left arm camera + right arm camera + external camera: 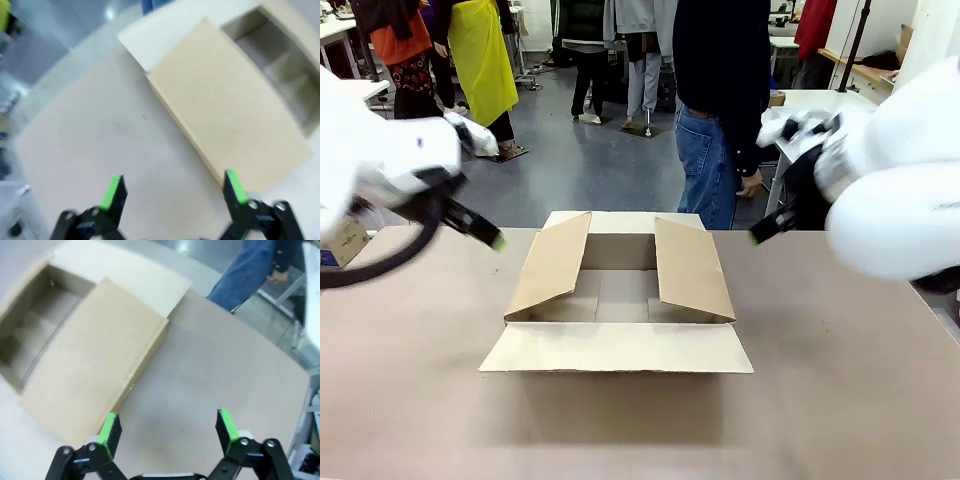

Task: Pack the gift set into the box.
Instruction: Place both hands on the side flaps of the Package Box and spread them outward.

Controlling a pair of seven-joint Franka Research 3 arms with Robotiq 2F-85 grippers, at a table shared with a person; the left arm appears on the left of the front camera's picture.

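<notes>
The box (620,300), a large brown cardboard carton, stands in the middle of the table with all its flaps open and nothing showing inside. The gift set is out of view. My left gripper (490,236) hovers over the table to the left of the box. In the left wrist view it (173,190) is open and holds nothing, with the box (235,100) ahead on the right. My right gripper (762,233) hangs to the right of the box. Seen from the right wrist, it (166,426) is open over bare table, and the box (90,355) lies to its left.
A person (720,110) in a dark top and jeans stands at the table's far edge, just behind the box. A small printed box (340,245) sits at the far left edge. Bare brown tabletop (840,380) lies on both sides of the carton.
</notes>
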